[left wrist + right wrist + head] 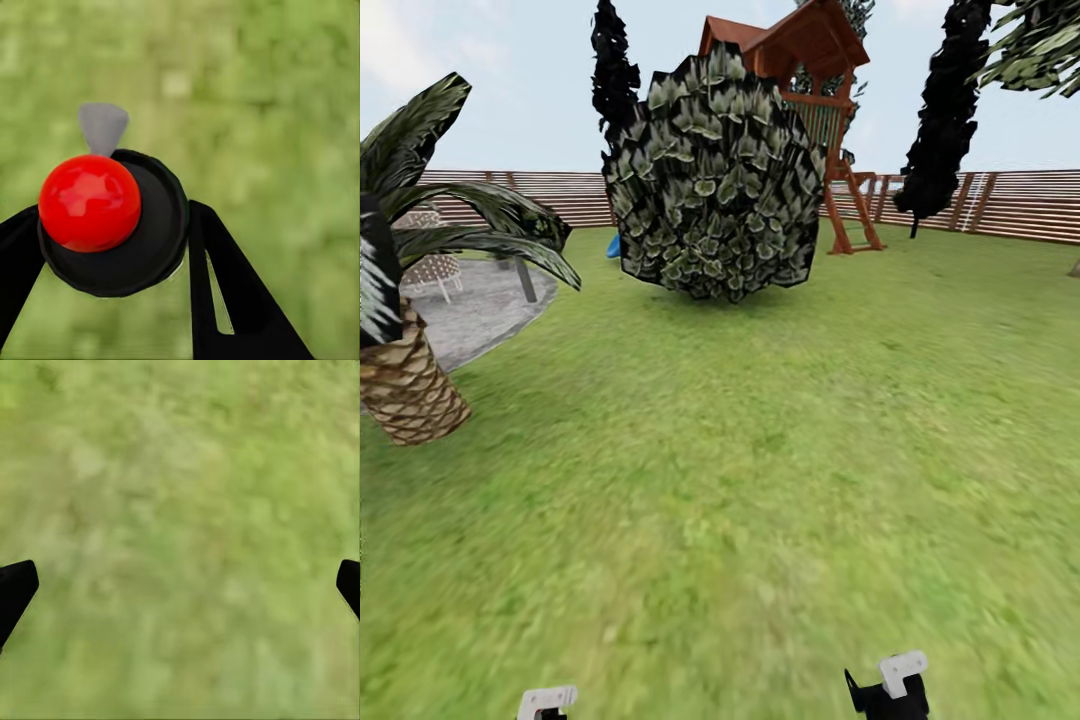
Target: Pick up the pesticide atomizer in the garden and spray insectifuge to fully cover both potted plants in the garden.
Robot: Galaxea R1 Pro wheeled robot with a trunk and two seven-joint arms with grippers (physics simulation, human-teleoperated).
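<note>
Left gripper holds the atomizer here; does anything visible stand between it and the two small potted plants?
Cannot tell: where the plants stand is unknown. Ahead lie open green lawn and a big dark-leaved shrub. The left gripper clamps the red-knobbed black atomizer.

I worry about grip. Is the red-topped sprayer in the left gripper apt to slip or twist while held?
Possibly. The left gripper clamps the atomizer at its round black body, which could twist. The glossy red knob looks slick. It is probably rigid.

One big leafy shrub (715,175), one palm (405,300), one wooden play tower (810,110), perhaps two dark trees (945,110), one paved patio (480,305), one red-topped atomizer (94,206).
</note>
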